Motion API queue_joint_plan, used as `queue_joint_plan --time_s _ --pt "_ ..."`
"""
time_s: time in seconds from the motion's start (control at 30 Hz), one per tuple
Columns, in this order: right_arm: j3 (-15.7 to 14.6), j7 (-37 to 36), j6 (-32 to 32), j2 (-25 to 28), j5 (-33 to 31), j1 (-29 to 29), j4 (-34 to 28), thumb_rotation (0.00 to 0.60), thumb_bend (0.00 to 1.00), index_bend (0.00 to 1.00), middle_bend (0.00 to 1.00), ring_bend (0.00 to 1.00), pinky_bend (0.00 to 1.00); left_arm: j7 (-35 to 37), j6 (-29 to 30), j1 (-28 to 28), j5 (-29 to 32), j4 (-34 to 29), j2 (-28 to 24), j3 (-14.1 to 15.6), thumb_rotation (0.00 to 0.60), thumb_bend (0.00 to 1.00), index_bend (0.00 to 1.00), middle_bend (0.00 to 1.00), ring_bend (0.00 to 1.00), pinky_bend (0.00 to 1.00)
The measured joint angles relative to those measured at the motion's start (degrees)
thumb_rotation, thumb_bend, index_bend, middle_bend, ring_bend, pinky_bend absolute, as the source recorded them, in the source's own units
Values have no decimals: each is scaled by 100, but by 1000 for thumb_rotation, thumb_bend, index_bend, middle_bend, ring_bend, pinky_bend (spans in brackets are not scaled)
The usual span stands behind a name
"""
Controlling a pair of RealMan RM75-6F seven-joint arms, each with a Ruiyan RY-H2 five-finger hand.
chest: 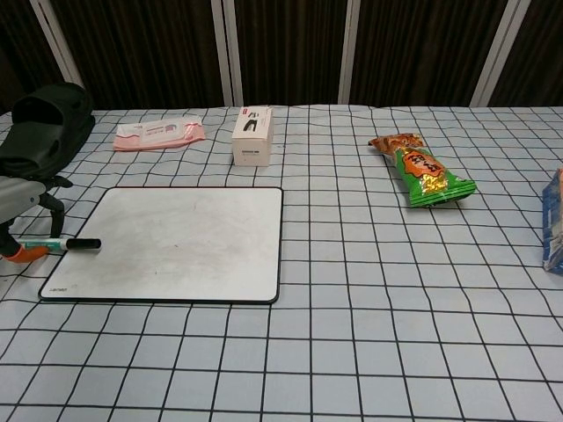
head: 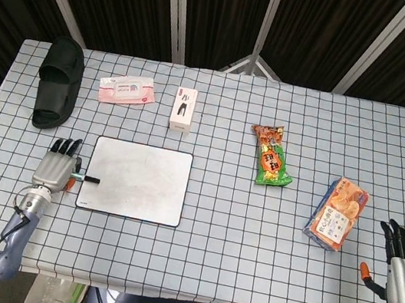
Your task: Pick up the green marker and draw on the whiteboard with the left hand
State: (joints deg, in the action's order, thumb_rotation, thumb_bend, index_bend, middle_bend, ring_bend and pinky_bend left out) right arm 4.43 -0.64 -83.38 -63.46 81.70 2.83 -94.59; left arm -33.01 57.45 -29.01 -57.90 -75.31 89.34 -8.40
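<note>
Marker (chest: 54,244) is held in the left hand (head: 53,168) at the left edge of the whiteboard (head: 135,179), capped end over it; pickup is not yet done, drawing not yet started.

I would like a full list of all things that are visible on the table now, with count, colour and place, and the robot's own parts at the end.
whiteboard: 1, white, front left
green marker: 1, dark cap, at whiteboard's left edge
slipper: 1, black, back left corner
pink packet: 1, right of slipper
small box: 1, white, behind whiteboard
snack bag: 1, green and orange, centre right
orange pack: 1, right side
table: 1, checked cloth
left hand: 1, grey, holds green marker
right hand: 1, grey, off front right corner, holds nothing
</note>
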Motion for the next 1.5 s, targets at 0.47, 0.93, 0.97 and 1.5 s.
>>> queue_joint_plan --time_s 0.47,0.93,0.97,1.5 --pt "11 -30 -31 -11 9 -8 17 600 354 0 0 0 0 1718 783 93 -610 -975 -100 -643 600 543 640 166 127 228" --pt "26 -94 -15 -17 3 4 44 600 354 0 0 0 0 3526 751 72 -44 -1830 274 -1425 600 540 680 263 224 366" --pt "27 -97 -12 -17 3 5 43 600 354 0 0 0 0 3684 665 41 17 -1807 348 -1466 600 540 681 263 223 365" --pt "65 -262 83 17 -54 48 29 600 353 0 0 0 0 4657 209 -512 -312 -518 1464 -1449 600 540 681 264 222 358"
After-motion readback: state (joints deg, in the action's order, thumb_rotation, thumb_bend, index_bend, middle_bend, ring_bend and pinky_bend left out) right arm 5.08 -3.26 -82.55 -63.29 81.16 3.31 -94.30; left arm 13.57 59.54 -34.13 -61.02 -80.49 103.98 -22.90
